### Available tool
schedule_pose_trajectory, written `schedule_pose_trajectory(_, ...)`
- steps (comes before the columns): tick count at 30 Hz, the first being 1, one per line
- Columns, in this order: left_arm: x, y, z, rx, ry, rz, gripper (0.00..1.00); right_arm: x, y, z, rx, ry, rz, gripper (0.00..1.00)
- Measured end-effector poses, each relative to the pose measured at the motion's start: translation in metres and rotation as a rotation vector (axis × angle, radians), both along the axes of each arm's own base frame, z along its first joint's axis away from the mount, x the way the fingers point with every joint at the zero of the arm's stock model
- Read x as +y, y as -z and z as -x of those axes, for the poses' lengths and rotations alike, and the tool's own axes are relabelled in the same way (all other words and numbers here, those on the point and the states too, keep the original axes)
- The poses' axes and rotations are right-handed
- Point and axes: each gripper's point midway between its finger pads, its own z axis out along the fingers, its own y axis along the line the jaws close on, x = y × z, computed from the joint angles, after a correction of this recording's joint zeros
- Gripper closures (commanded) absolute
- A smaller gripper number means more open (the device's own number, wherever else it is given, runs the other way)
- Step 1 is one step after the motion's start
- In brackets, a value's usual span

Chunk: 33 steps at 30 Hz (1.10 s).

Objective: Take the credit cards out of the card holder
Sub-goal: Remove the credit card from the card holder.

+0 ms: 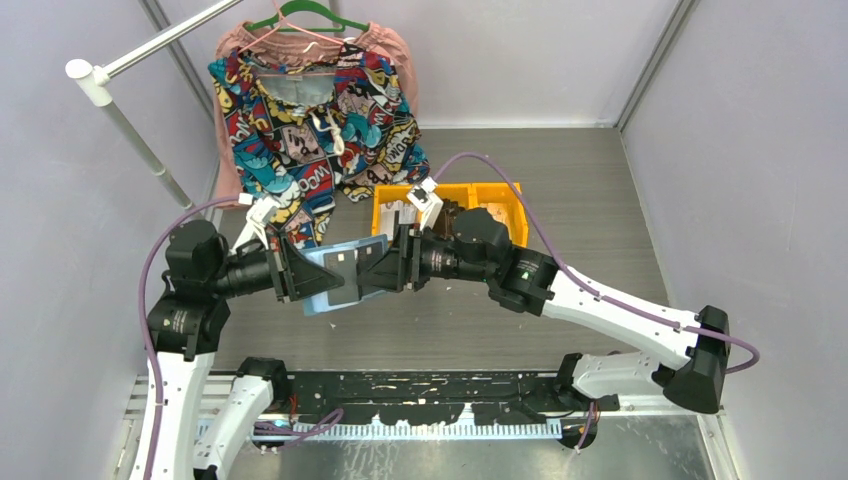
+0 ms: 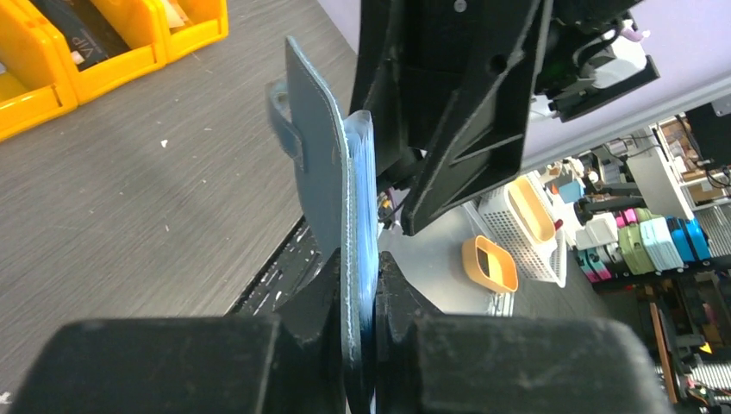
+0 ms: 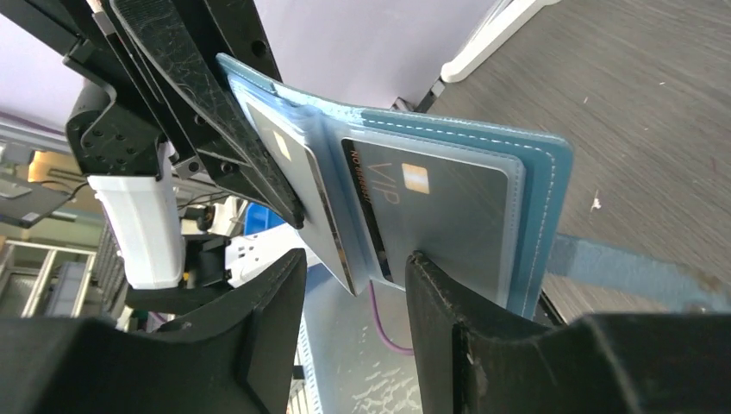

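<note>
The teal-blue card holder point(image 1: 335, 278) hangs open in the air between the two arms, above the table. My left gripper point(image 2: 362, 297) is shut on its edge; the cover point(image 2: 315, 164) stands on edge in that view. In the right wrist view the open holder point(image 3: 483, 164) shows clear sleeves with a grey VIP credit card point(image 3: 440, 216) and a second card point(image 3: 293, 172) behind it. My right gripper point(image 3: 353, 267) is open, its jaws standing on either side of the sleeves' lower edges, the right finger point(image 3: 448, 319) against the VIP card's sleeve.
Orange plastic bins point(image 1: 450, 205) stand on the table behind the right gripper, and they also show in the left wrist view point(image 2: 95, 43). A colourful comic-print pair of shorts hangs on a rack at the back left. Grey walls stand on both sides.
</note>
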Motion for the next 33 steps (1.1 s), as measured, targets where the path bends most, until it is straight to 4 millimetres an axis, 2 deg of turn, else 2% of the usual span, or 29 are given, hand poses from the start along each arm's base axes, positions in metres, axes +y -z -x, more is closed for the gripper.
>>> schedule_pose_trajectory(2,-0.001,-0.003,0.003,0.008,0.016,0.014,1.0,0.0,0.003,0.001,0.015,-0.019,-0.008,0.49)
schedule_pose_trajectory(10,-0.005,-0.018,0.008,0.018,0.055,0.071,1.0,0.004,-0.021,0.012,0.045,-0.119,-0.156,0.6)
schedule_pose_trajectory(13,-0.006,-0.021,0.009,0.016,0.059,0.079,1.0,0.007,-0.033,0.019,0.05,-0.165,-0.211,0.7)
schedule_pose_trajectory(18,-0.006,-0.022,0.009,0.012,0.062,0.082,1.0,0.006,-0.03,0.02,0.071,-0.181,-0.224,0.9)
schedule_pose_trajectory(21,-0.006,-0.022,0.009,0.016,0.062,0.082,0.91,0.006,-0.027,0.019,0.081,-0.18,-0.225,0.98)
schedule_pose_trajectory(24,-0.006,-0.022,0.01,0.02,0.066,0.084,0.85,0.006,-0.028,0.019,0.077,-0.183,-0.237,0.99)
schedule_pose_trajectory(33,-0.01,-0.027,0.013,0.095,0.112,0.158,0.8,0.003,-0.032,0.023,0.075,-0.199,-0.268,0.99)
